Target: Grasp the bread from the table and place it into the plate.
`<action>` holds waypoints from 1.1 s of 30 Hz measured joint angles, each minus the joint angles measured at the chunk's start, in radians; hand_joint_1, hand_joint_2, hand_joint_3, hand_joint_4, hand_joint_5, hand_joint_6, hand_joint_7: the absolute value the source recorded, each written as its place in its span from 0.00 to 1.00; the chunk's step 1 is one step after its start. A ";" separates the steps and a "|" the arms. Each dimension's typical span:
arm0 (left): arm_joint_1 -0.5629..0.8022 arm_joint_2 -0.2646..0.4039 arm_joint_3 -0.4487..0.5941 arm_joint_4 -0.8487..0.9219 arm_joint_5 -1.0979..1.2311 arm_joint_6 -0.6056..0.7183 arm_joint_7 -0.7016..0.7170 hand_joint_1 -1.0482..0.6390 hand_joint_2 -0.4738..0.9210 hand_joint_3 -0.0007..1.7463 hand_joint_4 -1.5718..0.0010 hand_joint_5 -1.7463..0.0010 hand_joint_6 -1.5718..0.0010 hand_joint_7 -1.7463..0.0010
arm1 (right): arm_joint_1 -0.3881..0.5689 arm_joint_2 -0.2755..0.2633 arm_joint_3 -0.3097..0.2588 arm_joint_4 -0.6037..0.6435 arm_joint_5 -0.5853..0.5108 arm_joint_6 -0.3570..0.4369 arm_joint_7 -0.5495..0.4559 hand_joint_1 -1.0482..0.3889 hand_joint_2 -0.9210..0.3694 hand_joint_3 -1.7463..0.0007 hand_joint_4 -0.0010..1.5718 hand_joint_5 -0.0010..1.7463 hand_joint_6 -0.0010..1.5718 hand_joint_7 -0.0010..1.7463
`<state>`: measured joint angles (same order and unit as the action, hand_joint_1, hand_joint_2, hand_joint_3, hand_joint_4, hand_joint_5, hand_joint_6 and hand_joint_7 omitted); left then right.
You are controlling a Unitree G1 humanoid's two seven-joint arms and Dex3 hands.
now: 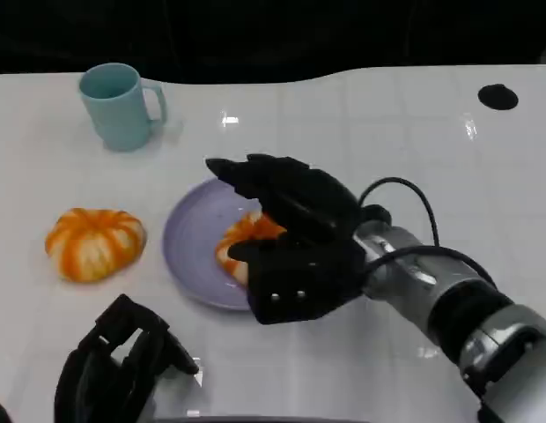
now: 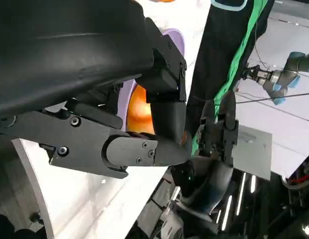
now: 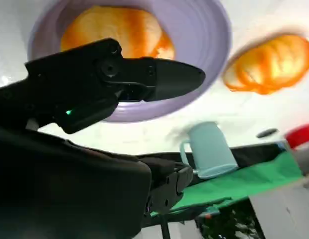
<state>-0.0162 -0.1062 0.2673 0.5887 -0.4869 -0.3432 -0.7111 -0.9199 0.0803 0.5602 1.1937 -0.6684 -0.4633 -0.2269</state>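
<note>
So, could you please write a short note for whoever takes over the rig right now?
Right hand: over the plate, fingers around a bread that lies on the plate; it is open and not gripping.
Left hand: low at the near table edge, holding nothing, fingers curled.
A second bread lies on the table left of the plate, untouched. A cup stands at the far left.
Done: one bread is on the plate.
Left: draw the right hand back; perhaps move the second bread too.

No text, label, brand, number or sign can be read in any view: not on the mug [image 1: 120, 106], the plate [image 1: 190, 238], the tabletop [image 1: 343, 123], or either hand.
</note>
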 measured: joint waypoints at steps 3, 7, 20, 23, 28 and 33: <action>-0.002 0.000 0.001 0.005 0.000 0.000 0.000 0.31 1.00 0.15 0.61 0.00 0.67 0.15 | 0.045 -0.038 -0.033 -0.039 0.050 -0.066 0.022 0.12 0.00 0.70 0.07 0.04 0.07 0.02; -0.003 0.000 0.001 0.007 0.000 -0.001 0.000 0.31 1.00 0.15 0.60 0.00 0.68 0.14 | 0.115 -0.074 -0.095 -0.094 0.135 -0.163 0.066 0.16 0.00 0.72 0.16 0.08 0.14 0.04; -0.013 -0.002 -0.002 0.023 0.001 -0.009 0.000 0.31 1.00 0.15 0.60 0.00 0.68 0.14 | 0.406 -0.116 -0.323 -0.353 0.600 -0.263 0.518 0.27 0.00 0.78 0.35 0.51 0.46 0.13; -0.013 -0.004 -0.004 0.023 0.001 -0.009 0.000 0.31 1.00 0.15 0.60 0.00 0.67 0.14 | 0.456 -0.128 -0.363 -0.394 0.697 -0.269 0.630 0.30 0.00 0.78 0.34 0.68 0.35 0.47; -0.012 -0.003 -0.010 0.021 0.004 -0.008 0.001 0.31 1.00 0.15 0.60 0.00 0.66 0.14 | 0.553 -0.132 -0.439 -0.475 0.876 -0.214 0.799 0.32 0.00 0.79 0.32 0.88 0.31 0.71; -0.008 -0.003 -0.012 0.003 0.006 -0.005 0.008 0.31 1.00 0.16 0.61 0.00 0.67 0.14 | 0.645 -0.124 -0.505 -0.561 1.022 -0.072 0.910 0.30 0.00 0.78 0.34 1.00 0.33 0.82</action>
<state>-0.0238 -0.1092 0.2552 0.5915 -0.4810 -0.3478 -0.7034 -0.2744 -0.0435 0.0557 0.6324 0.3535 -0.5357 0.6831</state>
